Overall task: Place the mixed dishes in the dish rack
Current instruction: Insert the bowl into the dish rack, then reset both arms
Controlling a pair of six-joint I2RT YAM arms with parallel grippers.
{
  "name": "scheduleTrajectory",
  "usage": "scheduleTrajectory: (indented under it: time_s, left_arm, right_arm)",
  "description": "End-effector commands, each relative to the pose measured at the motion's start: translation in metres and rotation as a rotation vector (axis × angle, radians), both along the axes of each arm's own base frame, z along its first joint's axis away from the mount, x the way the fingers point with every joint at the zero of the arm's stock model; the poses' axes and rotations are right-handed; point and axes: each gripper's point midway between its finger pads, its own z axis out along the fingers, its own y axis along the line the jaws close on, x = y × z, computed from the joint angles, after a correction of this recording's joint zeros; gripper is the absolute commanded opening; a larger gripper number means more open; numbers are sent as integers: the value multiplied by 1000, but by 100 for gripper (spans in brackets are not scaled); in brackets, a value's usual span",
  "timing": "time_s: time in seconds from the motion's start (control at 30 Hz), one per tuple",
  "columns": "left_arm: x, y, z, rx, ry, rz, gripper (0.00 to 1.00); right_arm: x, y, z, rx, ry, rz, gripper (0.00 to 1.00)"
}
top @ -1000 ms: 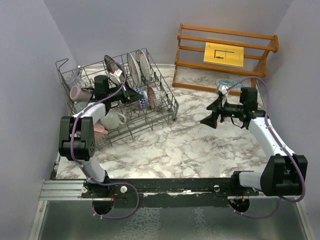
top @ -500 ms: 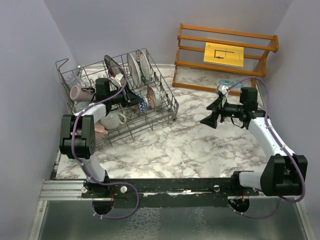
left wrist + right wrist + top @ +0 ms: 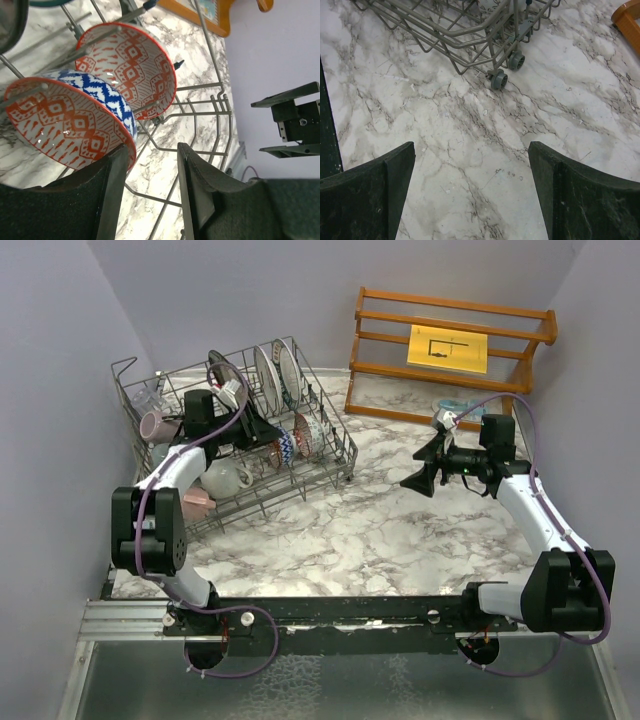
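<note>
The grey wire dish rack [image 3: 335,462] stands at the back left and holds plates [image 3: 268,375], mugs [image 3: 157,426] and a glass. Two red-patterned bowls stand on edge between its tines; the nearer one [image 3: 70,125] is blue outside, the farther one [image 3: 130,65] sits behind it. My left gripper [image 3: 152,147] is open and empty inside the rack [image 3: 262,430], its left finger right beside the nearer bowl's rim. My right gripper [image 3: 418,472] is open and empty, hanging above the marble table [image 3: 471,150] to the right of the rack's wheeled corner [image 3: 499,79].
An orange-brown wooden shelf [image 3: 450,370] with a yellow card [image 3: 447,348] stands at the back right. A light-blue-and-white item [image 3: 455,406] lies under it, behind my right arm. Walls close in on the left, back and right.
My left arm has shifted slightly toward the left, away from the nearer bowl, which stays in the rack. My right arm has not moved.
</note>
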Motion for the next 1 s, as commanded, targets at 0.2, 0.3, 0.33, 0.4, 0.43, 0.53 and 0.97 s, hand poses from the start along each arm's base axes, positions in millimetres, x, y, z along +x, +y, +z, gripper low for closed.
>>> scheduleTrajectory:
  time_s: [0.2, 0.3, 0.33, 0.4, 0.43, 0.53, 0.97]
  left_arm:
    - [-7, 34, 55, 201, -173, 172, 47]
    - [-15, 40, 82, 217, -271, 222, 50]
    - [-17, 44, 92, 227, -309, 248, 53]
    - [-23, 49, 117, 237, -418, 290, 64]
    - [-26, 52, 134, 232, -490, 314, 72]
    - [-40, 58, 172, 179, -629, 397, 98]
    - [-87, 35, 356, 5, -838, 292, 99]
  right_arm:
    - [-2, 2, 9, 4, -60, 22, 95]
    - [-2, 1, 11, 0, -67, 17, 95]
    - [-1, 0, 12, -4, -73, 12, 95]
    - [2, -3, 15, -12, -85, -15, 95]
    - [5, -6, 17, -18, -95, -40, 95]
    - [17, -14, 40, -39, -153, -117, 96]
    - [55, -59, 301, 30, -450, -546, 100]
